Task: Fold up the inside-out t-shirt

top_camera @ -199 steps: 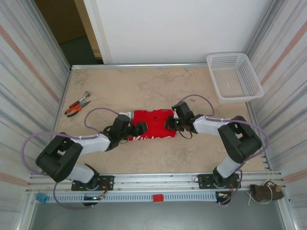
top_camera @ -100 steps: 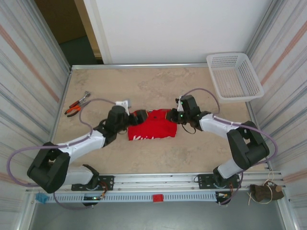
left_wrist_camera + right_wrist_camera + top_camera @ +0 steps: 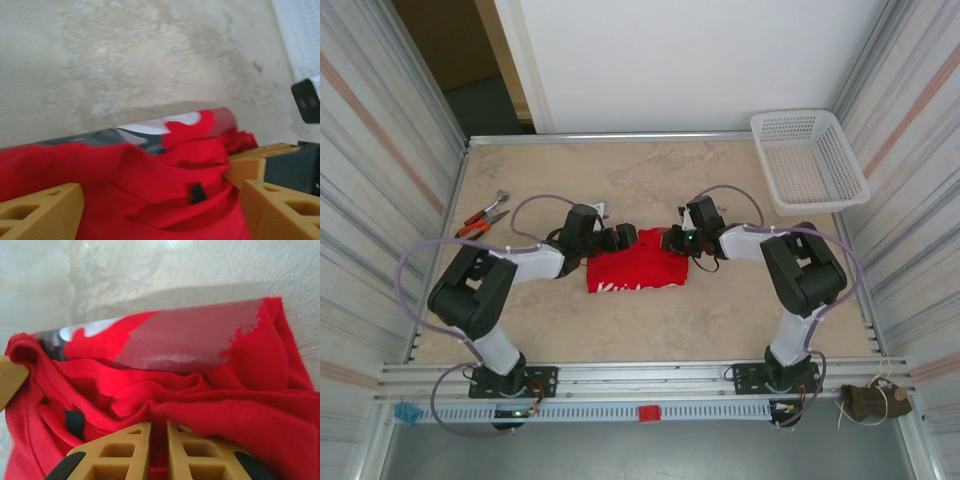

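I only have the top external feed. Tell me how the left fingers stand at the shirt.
Observer: In the left wrist view the left fingers stand wide open, with the bunched red t-shirt lying between them.
Operator: Now give me the right ones.
Observer: In the right wrist view the right fingers are almost closed together, with red cloth in the narrow gap.
Operator: Report any tag.
Observer: A small dark tag sits on a fold between the left fingers.

Left tool pointing inward with jaws spread wide, right tool facing it, pinched nearly closed
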Controlling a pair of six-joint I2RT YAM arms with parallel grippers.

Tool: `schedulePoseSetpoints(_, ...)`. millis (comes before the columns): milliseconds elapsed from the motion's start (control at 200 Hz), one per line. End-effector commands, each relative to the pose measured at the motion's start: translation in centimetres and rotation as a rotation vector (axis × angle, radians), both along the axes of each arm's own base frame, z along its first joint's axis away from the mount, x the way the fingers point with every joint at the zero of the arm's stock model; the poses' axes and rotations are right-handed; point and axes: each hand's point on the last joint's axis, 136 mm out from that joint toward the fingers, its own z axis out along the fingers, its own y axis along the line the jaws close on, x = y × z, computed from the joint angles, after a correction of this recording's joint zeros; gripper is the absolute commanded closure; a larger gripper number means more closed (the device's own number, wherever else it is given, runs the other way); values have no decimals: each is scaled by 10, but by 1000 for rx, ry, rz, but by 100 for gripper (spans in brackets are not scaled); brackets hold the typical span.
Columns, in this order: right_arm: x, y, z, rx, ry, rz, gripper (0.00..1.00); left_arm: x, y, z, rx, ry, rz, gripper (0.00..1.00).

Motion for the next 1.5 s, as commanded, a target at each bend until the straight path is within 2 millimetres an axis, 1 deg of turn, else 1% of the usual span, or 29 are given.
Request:
schedulePoseSetpoints(0, 4, 3, -12, 24, 30, 6, 86, 28, 21, -7, 0, -33, 91, 19)
schedulePoseSetpoints(50, 1, 4, -10, 37, 34, 15, 86, 32, 23, -11, -14, -26, 89, 20)
schedulePoseSetpoints(100, -2, 3, -2, 47, 19, 22, 86, 36, 21, -5, -18, -37, 74, 20)
schedulePoseSetpoints(165, -5, 1, 21, 60, -25, 24, 85, 37, 15, 11, -22, -55, 45, 20)
schedulePoseSetpoints(210, -9, 1, 38, 64, -59, 35, 84, 36, 11, 25, -30, -67, 30, 19)
schedulePoseSetpoints(261, -16, 0, 52, 49, -82, 47, 84, 32, 5, 43, -38, -78, 10, 19)
schedulePoseSetpoints(326, -28, 0, 65, 38, -102, 71, 83, 19, -2, 61, -41, -78, -13, 19)
schedulePoseSetpoints(386, -41, 1, 71, 23, -111, 88, 83, 4, -9, 74, -50, -82, -26, 19)
schedulePoseSetpoints(471, -59, 2, 72, 18, -109, 99, 83, -19, -16, 84, -59, -81, -36, 18)
schedulePoseSetpoints(501, -63, 3, 71, 21, -110, 98, 83, -28, -18, 84, -59, -75, -35, 18)
schedulePoseSetpoints(586, -74, 7, 65, 27, -103, 91, 82, -50, -24, 77, -56, -64, -41, 18)
schedulePoseSetpoints(661, -79, 9, 49, 18, -79, 83, 83, -62, -23, 63, -50, -47, -28, 18)
schedulePoseSetpoints(676, -79, 9, 45, 19, -72, 78, 83, -65, -22, 57, -48, -38, -22, 17)
schedulePoseSetpoints(746, -80, 8, 27, 13, -46, 60, 83, -69, -12, 35, -46, -10, 23, 17)
schedulePoseSetpoints(837, -80, 0, 2, -23, -8, 33, 85, -75, 3, 9, -4, 13, 68, 17)
schedulePoseSetpoints(882, -82, -3, -8, -33, 11, 24, 86, -77, 8, -1, 8, 20, 81, 17)
schedulePoseSetpoints(967, -87, -9, -17, -40, 36, 10, 86, -83, 16, -17, 30, 43, 100, 17)
schedulePoseSetpoints(1037, -88, -11, -14, -28, 42, 2, 86, -84, 18, -18, 29, 46, 101, 17)
schedulePoseSetpoints(1092, -87, -10, -5, -13, 30, 0, 86, -84, 13, -6, 5, 23, 80, 17)
schedulePoseSetpoints(1137, -85, -10, 8, -1, 11, -2, 86, -81, 10, 8, -7, 5, 73, 17)
schedulePoseSetpoints(1237, -75, -13, 53, 33, -67, -13, 85, -76, -2, 51, -31, -66, 37, 17)
schedulePoseSetpoints(1283, -69, -20, 72, 36, -105, -32, 84, -73, -7, 69, -44, -93, 22, 17)
schedulePoseSetpoints(1323, -65, -27, 88, 38, -135, -52, 81, -71, -12, 80, -56, -104, 14, 17)
schedulePoseSetpoints(1353, -61, -35, 98, 39, -153, -76, 78, -71, -15, 83, -62, -99, 13, 17)
schedulePoseSetpoints(1408, -57, -50, 113, 35, -168, -114, 68, -70, -22, 88, -82, -92, 8, 17)
schedulePoseSetpoints(1443, -56, -60, 122, 30, -184, -136, 62, -70, -27, 86, -87, -78, 13, 17)
schedulePoseSetpoints(1498, -56, -74, 134, 21, -206, -170, 51, -72, -34, 78, -90, -47, 24, 17)
